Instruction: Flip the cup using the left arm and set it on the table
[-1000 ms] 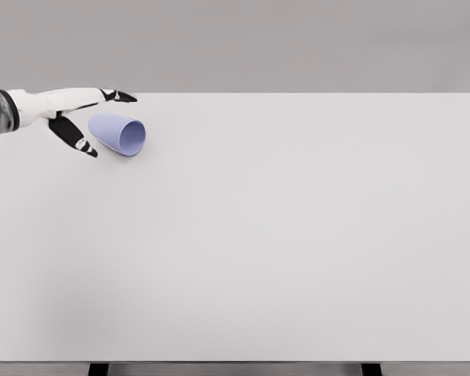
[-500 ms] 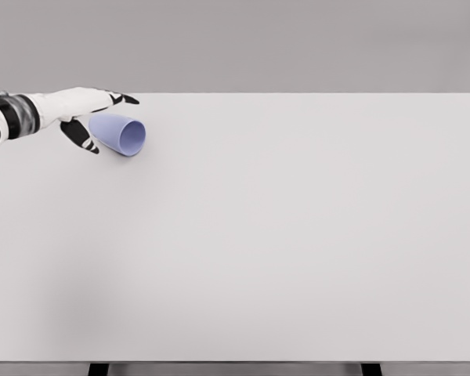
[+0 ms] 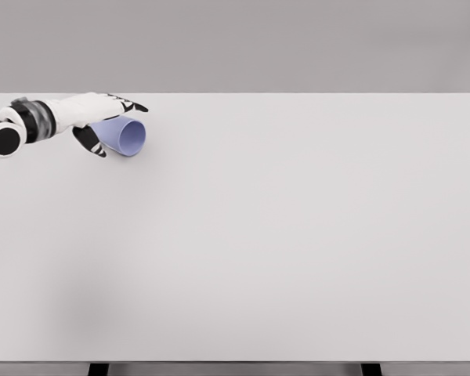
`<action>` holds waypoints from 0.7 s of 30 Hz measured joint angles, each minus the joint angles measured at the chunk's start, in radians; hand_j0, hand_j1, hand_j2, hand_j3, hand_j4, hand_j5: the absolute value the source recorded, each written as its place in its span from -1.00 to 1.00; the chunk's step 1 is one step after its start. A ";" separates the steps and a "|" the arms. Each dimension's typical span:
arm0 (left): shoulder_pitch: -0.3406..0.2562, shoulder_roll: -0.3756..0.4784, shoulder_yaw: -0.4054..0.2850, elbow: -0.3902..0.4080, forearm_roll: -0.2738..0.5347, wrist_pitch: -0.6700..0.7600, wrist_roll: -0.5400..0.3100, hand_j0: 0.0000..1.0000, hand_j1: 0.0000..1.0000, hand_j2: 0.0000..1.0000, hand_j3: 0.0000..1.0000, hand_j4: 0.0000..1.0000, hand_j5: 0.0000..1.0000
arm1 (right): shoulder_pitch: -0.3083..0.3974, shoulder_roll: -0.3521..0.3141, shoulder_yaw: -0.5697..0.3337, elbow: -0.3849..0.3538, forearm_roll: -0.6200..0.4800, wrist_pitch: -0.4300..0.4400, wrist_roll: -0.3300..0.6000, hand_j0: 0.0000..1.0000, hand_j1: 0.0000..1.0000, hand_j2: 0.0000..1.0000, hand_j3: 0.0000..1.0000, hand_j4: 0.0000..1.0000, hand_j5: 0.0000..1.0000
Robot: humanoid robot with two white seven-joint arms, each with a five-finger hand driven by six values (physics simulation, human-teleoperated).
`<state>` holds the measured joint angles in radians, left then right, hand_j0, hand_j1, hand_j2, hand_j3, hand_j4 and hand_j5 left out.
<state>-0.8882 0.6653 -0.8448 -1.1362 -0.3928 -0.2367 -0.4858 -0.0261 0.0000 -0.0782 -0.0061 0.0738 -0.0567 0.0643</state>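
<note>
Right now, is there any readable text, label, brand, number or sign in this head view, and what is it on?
None: no text, label, number or sign can be read anywhere.
The cup lying on its side is plain light blue.
The table is bare white.
The left hand, fingers spread over the cup, shows only black and white patches, no lettering.
</note>
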 measured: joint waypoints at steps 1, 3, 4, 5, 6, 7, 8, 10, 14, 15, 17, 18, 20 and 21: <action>0.002 -0.003 0.000 0.004 -0.002 0.000 0.004 1.00 1.00 1.00 1.00 1.00 1.00 | 0.002 0.000 0.000 0.000 0.000 0.000 0.000 1.00 1.00 1.00 1.00 1.00 1.00; 0.003 -0.007 -0.001 0.012 -0.004 0.000 0.011 1.00 1.00 1.00 1.00 1.00 1.00 | 0.000 0.000 0.000 0.000 0.000 0.000 0.000 1.00 1.00 1.00 1.00 1.00 1.00; 0.003 -0.010 -0.003 0.016 -0.005 0.000 0.014 1.00 1.00 1.00 1.00 1.00 1.00 | 0.000 0.000 0.000 0.000 0.000 0.000 0.000 1.00 1.00 1.00 1.00 1.00 1.00; 0.003 -0.014 -0.004 0.021 -0.007 0.000 0.017 1.00 1.00 1.00 1.00 1.00 1.00 | 0.000 0.000 0.000 0.000 0.000 0.000 0.000 1.00 1.00 1.00 1.00 1.00 1.00; 0.003 -0.018 -0.004 0.027 -0.011 0.000 0.022 1.00 1.00 1.00 1.00 1.00 1.00 | 0.000 0.000 0.000 0.000 0.000 0.000 0.000 1.00 1.00 1.00 1.00 1.00 1.00; 0.003 -0.022 -0.005 0.034 -0.017 0.000 0.028 1.00 1.00 1.00 1.00 1.00 1.00 | 0.000 0.000 0.000 0.000 0.000 0.000 0.000 1.00 1.00 1.00 1.00 1.00 1.00; 0.005 -0.025 -0.005 0.041 -0.022 -0.001 0.034 1.00 1.00 1.00 1.00 1.00 1.00 | 0.000 0.000 0.000 0.000 0.000 0.000 0.000 1.00 1.00 1.00 1.00 1.00 1.00; 0.008 -0.030 -0.006 0.050 -0.028 -0.001 0.042 1.00 1.00 1.00 1.00 1.00 1.00 | 0.000 0.000 0.000 0.000 0.000 0.000 0.000 1.00 1.00 1.00 1.00 1.00 1.00; 0.009 -0.036 -0.015 0.057 -0.033 -0.007 0.058 0.99 0.99 0.99 0.99 0.99 0.99 | 0.000 0.000 0.000 0.000 0.000 0.000 0.000 1.00 1.00 1.00 1.00 1.00 1.00; 0.009 -0.037 -0.017 0.058 -0.033 -0.009 0.060 0.98 0.98 0.98 0.98 0.98 0.98 | 0.000 0.000 0.000 0.000 0.000 0.000 0.000 1.00 1.00 1.00 1.00 1.00 1.00; 0.009 -0.039 -0.019 0.063 -0.034 -0.011 0.063 0.97 0.97 0.97 0.97 0.97 0.97 | 0.000 0.000 0.000 0.000 0.000 0.000 0.000 1.00 1.00 1.00 1.00 1.00 1.00; 0.009 -0.040 -0.020 0.066 -0.034 -0.011 0.064 0.95 0.95 0.95 0.95 0.95 0.95 | 0.000 0.000 0.000 0.000 0.000 0.000 0.000 1.00 1.00 1.00 1.00 1.00 1.00; 0.009 -0.044 -0.021 0.073 -0.035 -0.012 0.067 0.94 0.94 0.94 0.94 0.94 0.94 | 0.002 0.000 0.000 0.000 0.000 0.000 0.000 1.00 1.00 1.00 1.00 1.00 1.00; 0.011 -0.045 -0.022 0.076 -0.035 -0.012 0.068 0.90 0.90 0.90 0.90 0.90 0.90 | 0.000 0.000 0.000 0.000 0.000 0.000 0.000 1.00 1.00 1.00 1.00 1.00 1.00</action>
<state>-0.8774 0.6202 -0.8667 -1.0607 -0.4279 -0.2487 -0.4182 -0.0261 0.0000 -0.0782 -0.0061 0.0738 -0.0567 0.0643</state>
